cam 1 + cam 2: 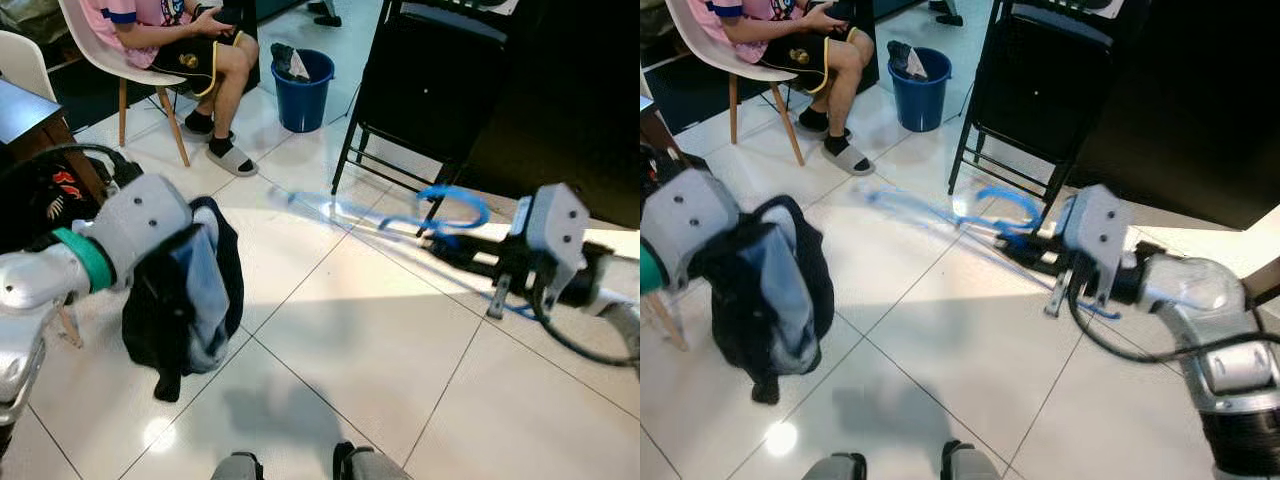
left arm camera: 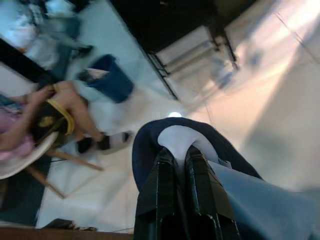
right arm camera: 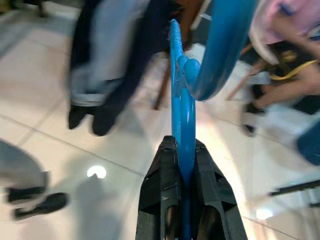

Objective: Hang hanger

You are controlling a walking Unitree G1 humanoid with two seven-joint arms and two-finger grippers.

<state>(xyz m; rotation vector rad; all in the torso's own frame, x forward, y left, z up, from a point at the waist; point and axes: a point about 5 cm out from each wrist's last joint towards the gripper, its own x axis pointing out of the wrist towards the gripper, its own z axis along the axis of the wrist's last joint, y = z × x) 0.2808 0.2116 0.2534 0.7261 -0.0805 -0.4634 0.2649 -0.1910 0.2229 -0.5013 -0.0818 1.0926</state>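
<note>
A blue plastic hanger (image 1: 452, 208) is clamped between the fingers of my right gripper (image 3: 181, 142), which is shut on it, hook curling upward, held low over the tiled floor at the right. Its long arm stretches blurred toward the left. A dark navy and pale blue garment (image 1: 192, 300) hangs from my left gripper (image 2: 179, 152), which is shut on its collar, at the left. In the eye views the cloth drapes down near the floor. Hanger and garment are apart, with only a small gap between them.
A black folding chair (image 1: 425, 90) stands just behind the hanger. A blue bucket (image 1: 303, 92) sits at the back, next to a person seated on a white chair (image 1: 95, 55). A wooden table (image 1: 30, 115) is at the far left. My feet (image 1: 300, 466) are at the bottom.
</note>
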